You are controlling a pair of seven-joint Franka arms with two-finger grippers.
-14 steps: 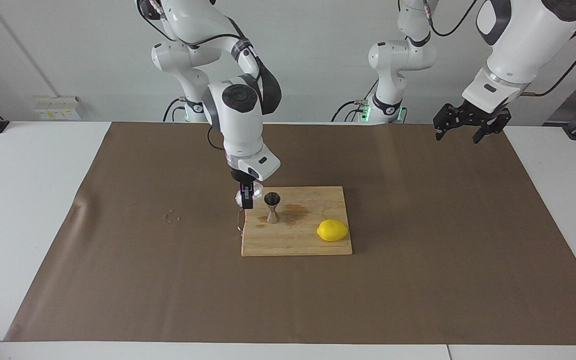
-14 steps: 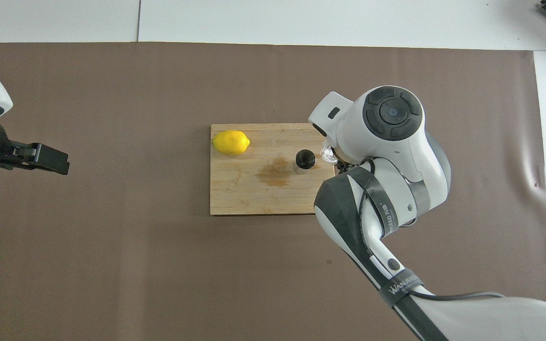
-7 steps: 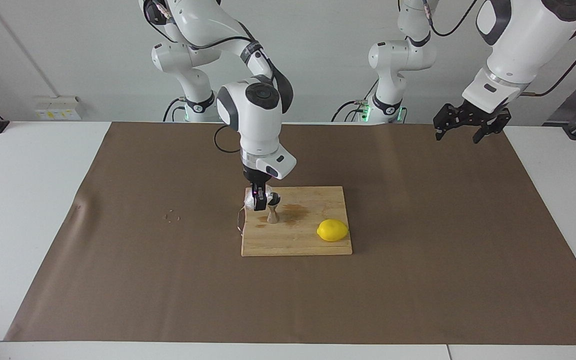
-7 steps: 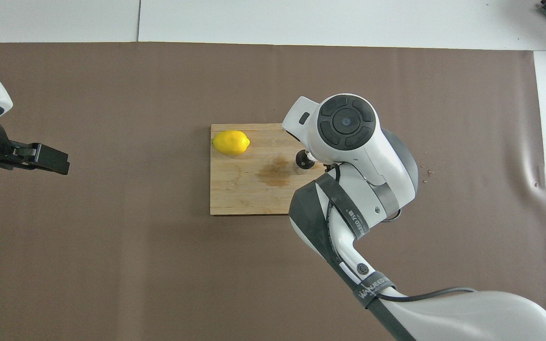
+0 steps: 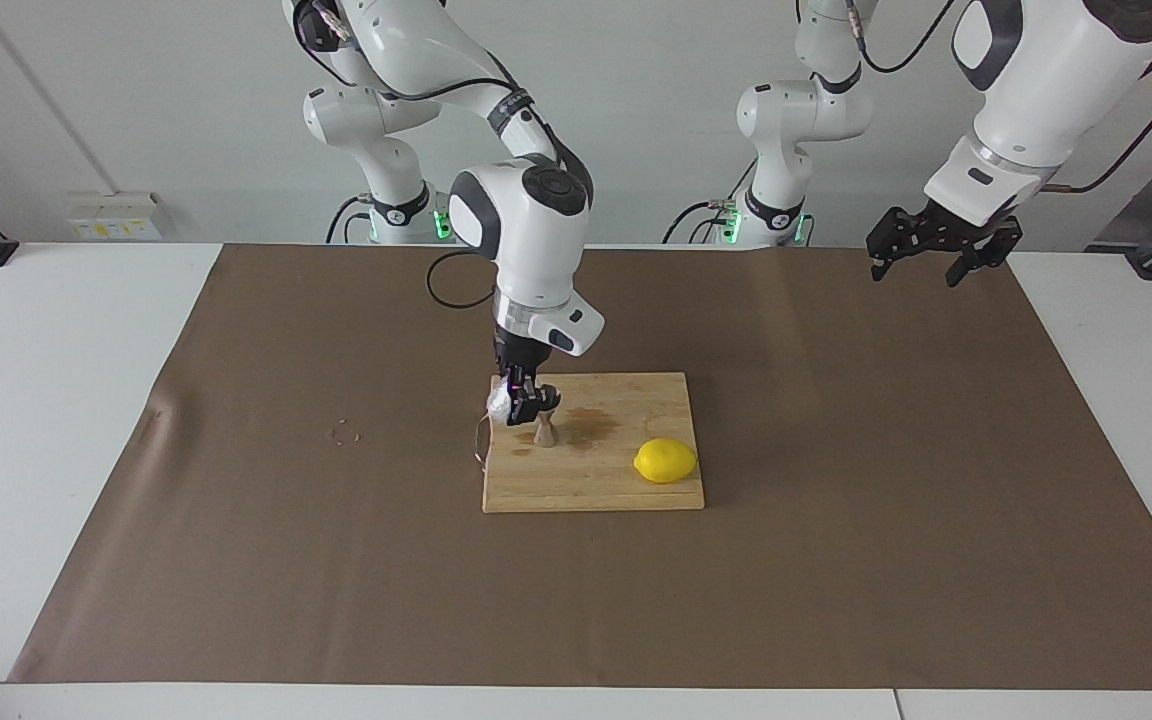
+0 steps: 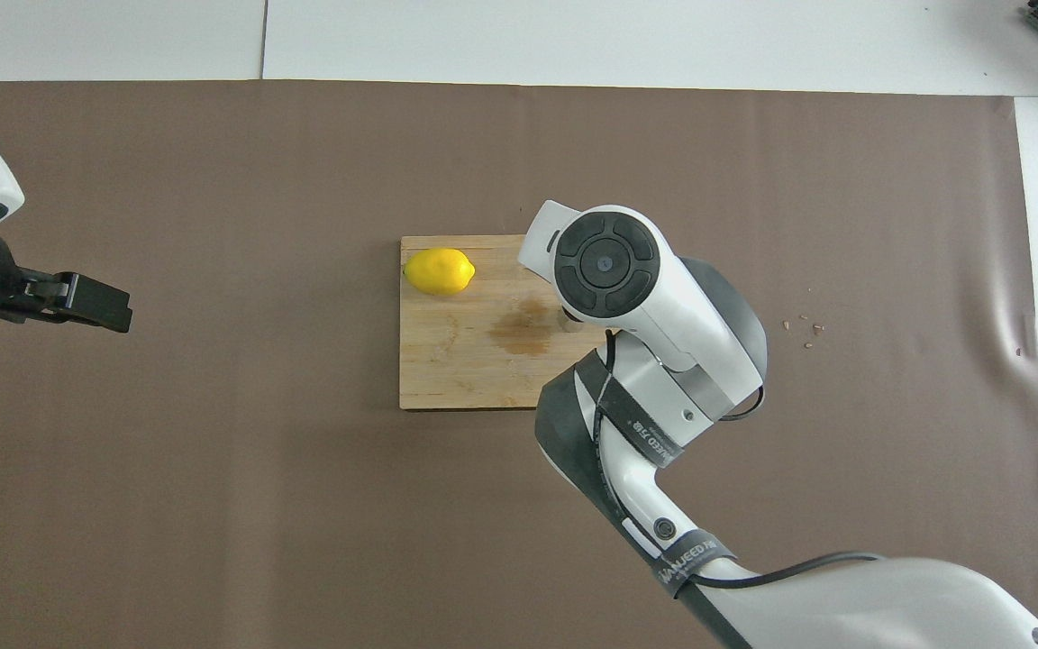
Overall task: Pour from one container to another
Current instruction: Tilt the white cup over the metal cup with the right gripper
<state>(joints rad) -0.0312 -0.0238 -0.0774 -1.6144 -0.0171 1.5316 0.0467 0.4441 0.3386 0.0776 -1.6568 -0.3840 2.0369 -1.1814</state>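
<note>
Right tool (image 5: 522, 400) grips the sparkly clear tumbler (image 5: 501, 403), tilted over the steel jigger (image 5: 544, 432); left tool (image 5: 941, 250) wide.

lemon (image 5: 665, 460) on cutting board (image 5: 626, 492) | stained board | brown mat (image 5: 836, 560) | crumbs (image 5: 342, 434)

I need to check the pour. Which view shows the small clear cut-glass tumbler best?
The facing view: the small clear cut-glass tumbler shows tilted in the right gripper, beside the steel hourglass jigger. In the overhead view, the right arm's wrist hides the tumbler.
</note>
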